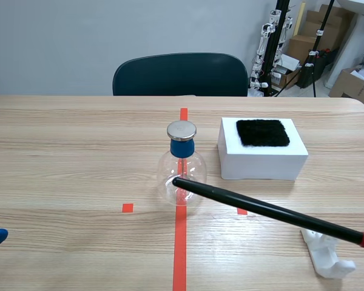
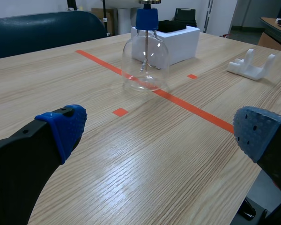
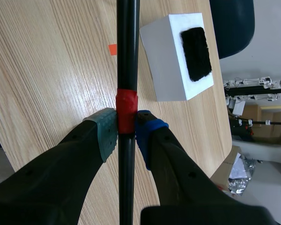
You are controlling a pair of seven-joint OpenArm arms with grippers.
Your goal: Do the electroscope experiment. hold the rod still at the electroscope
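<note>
Left gripper [image 2: 161, 133]: wide open, holding nothing, low and well apart from the flask.
Electroscope [image 1: 181, 167]: upright on the red tape line [image 1: 180, 242].
Rod [image 1: 261, 209]: its tip lies across the glass bulb, below the metal cap [image 1: 181, 130]. I cannot tell whether it touches.
Right gripper [image 3: 126, 129]: clamped on the rod's red band [image 3: 127, 111].
Progress: the rod looks presented; what's left is holding it steady.

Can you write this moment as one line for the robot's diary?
right pincer: shut on rod | rod tip: by electroscope glass bulb | left pincer: open
</note>
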